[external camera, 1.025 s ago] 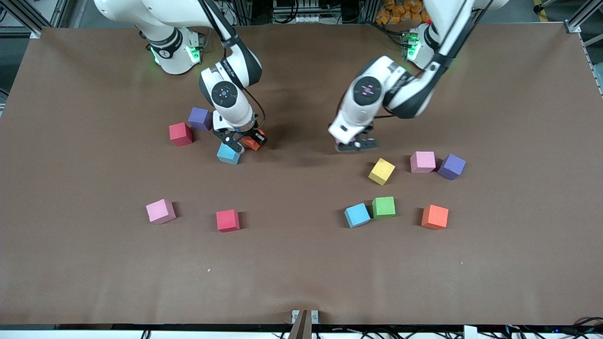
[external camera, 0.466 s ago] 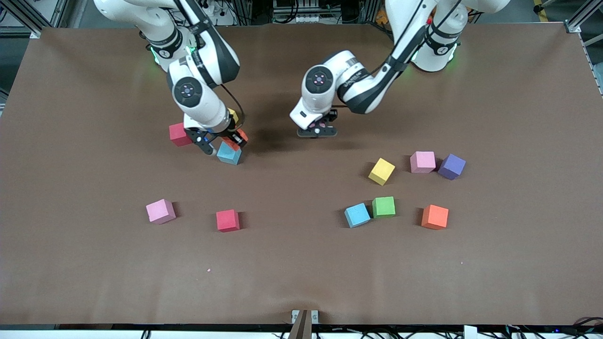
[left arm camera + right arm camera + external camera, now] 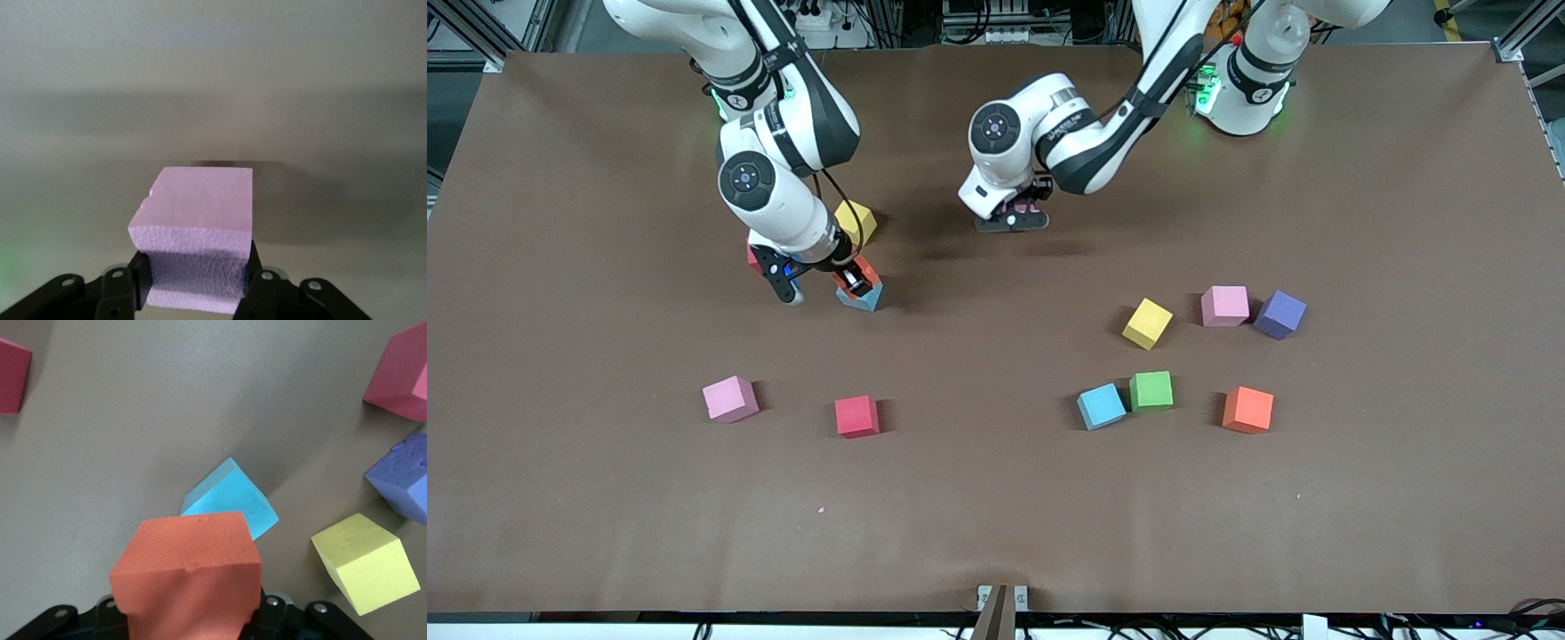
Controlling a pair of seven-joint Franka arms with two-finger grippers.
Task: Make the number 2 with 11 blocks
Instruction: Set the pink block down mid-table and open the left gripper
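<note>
Two white glossy arms with black joint bands and black cabling. Round black caps on the wrist housings. Green indicator lights at both bases. Black two-finger grippers, silver screws on the finger mounts.

A robotics lab: brown-covered table [image 3: 996,516], aluminium framing [image 3: 480,31] (cables along the edges).

No text, label, brand, number or sign can be read anywhere in these views. The blocks show plain coloured faces with no markings, and the brown table covering is unprinted. The left arm carries some small dark lettering on its white forearm link [image 3: 1063,133], but it is too small to make out. The round caps on the arm joints show only tiny coloured dots, not characters.
</note>
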